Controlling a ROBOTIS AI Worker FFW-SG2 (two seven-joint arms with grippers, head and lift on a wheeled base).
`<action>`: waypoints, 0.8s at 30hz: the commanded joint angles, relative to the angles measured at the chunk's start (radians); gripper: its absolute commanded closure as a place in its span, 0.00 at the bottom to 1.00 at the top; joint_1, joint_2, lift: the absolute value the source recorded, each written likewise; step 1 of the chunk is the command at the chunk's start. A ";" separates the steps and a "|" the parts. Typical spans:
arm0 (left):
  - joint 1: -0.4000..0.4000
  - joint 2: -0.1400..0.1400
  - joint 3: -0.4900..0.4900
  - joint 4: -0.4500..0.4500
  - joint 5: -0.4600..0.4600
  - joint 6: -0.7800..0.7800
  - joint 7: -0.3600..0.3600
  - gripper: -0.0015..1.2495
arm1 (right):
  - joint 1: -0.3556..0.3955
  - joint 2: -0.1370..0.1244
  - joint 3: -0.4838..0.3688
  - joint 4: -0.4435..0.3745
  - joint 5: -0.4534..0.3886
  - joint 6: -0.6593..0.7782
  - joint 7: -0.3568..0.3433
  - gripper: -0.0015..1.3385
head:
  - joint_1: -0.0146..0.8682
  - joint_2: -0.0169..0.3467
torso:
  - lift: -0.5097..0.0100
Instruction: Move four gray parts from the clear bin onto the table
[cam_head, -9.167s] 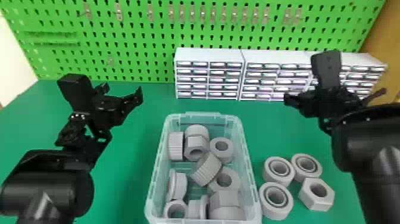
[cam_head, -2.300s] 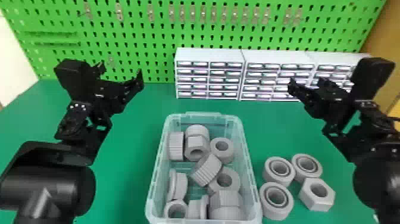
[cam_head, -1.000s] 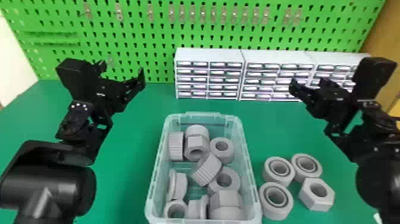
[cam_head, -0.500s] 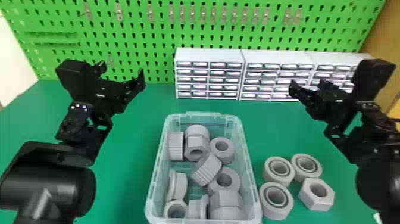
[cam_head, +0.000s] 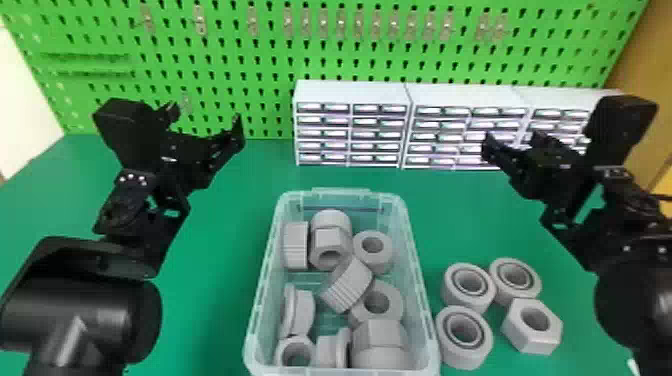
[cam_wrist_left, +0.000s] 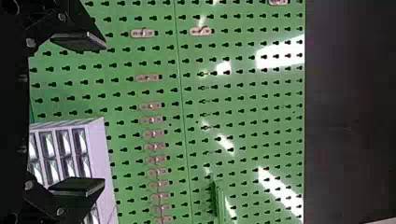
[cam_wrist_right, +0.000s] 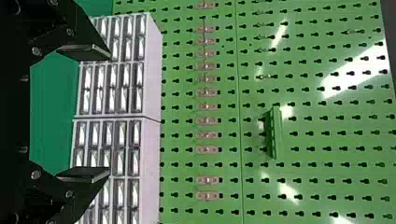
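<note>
In the head view my left gripper (cam_head: 207, 117) is held up behind and left of the clear bin (cam_head: 267, 280), open and holding nothing. My right gripper (cam_head: 512, 140) hangs open above the table's back right. The bin holds several gray parts, among them a ribbed one (cam_head: 347, 284) leaning on a ring (cam_head: 382, 302). To its right on the table stand three round gray parts (cam_head: 468, 285) and a hexagonal one (cam_head: 532, 327), grouped together. The left wrist view has my left gripper (cam_wrist_left: 105, 114) with fingers wide apart; in the right wrist view my right gripper (cam_wrist_right: 109, 114) is likewise spread.
White drawer cabinets (cam_head: 350, 92) line the back of the green table (cam_head: 215, 280), in front of a green pegboard (cam_head: 270, 55). The cabinets lie beyond the right gripper. A wooden panel (cam_head: 645, 100) stands at the far right.
Since the earliest frame the right arm has risen a little and its gripper has turned. The left arm has moved only slightly. Over the last second both arms look nearly still; the parts have not moved.
</note>
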 joint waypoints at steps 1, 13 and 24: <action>-0.005 0.000 -0.001 -0.001 0.000 -0.002 0.000 0.19 | -0.009 -0.002 0.015 0.000 0.012 0.003 0.000 0.30 | 0.78 0.14 | 0.89; -0.006 0.000 -0.002 -0.001 -0.005 -0.011 0.001 0.19 | -0.025 -0.006 0.035 0.000 0.015 0.000 0.000 0.30 | 0.78 0.14 | 0.89; -0.012 -0.002 -0.002 -0.003 -0.005 -0.020 0.001 0.19 | -0.028 -0.002 0.047 0.000 0.012 -0.001 0.000 0.30 | 0.78 0.14 | 0.89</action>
